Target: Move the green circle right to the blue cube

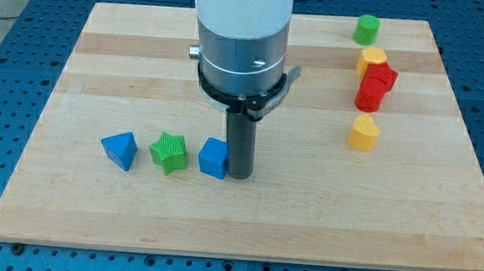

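Note:
The green circle [367, 28] stands near the view's top right of the wooden board [100, 64]. The blue cube [213, 158] sits in the lower middle of the board. My tip [239, 175] rests right against the blue cube's right side, far from the green circle, which is up and to the right.
A green star [168, 153] and a blue triangle [120, 150] lie in a row left of the blue cube. Below the green circle are a yellow block [372, 59], two red blocks [376, 84] pressed together, and a yellow heart-like block [363, 133].

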Robot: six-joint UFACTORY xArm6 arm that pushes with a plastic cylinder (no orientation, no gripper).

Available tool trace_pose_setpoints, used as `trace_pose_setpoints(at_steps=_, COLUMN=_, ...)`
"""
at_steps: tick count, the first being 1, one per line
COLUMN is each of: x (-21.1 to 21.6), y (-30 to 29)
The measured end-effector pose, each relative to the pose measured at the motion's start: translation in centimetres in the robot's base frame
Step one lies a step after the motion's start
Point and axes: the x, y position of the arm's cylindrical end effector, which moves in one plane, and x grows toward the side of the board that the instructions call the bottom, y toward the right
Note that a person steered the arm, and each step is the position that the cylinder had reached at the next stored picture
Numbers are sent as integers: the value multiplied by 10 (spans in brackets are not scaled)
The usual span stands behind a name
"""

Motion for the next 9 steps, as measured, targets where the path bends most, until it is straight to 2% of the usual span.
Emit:
trace_pose_setpoints(at_steps=2, x=0, y=181)
trace_pose_setpoints(at_steps=3, x=-16, y=256)
trace_pose_setpoints(at_steps=4, x=-81, y=291)
trace_pose_setpoints(at_steps=5, x=-157, y=315)
trace_pose_setpoints(at_steps=7, x=-289, y=302)
trace_pose_setpoints(at_steps=8, x=-329, y=284)
trace_pose_setpoints(at_steps=9, x=-329, y=253)
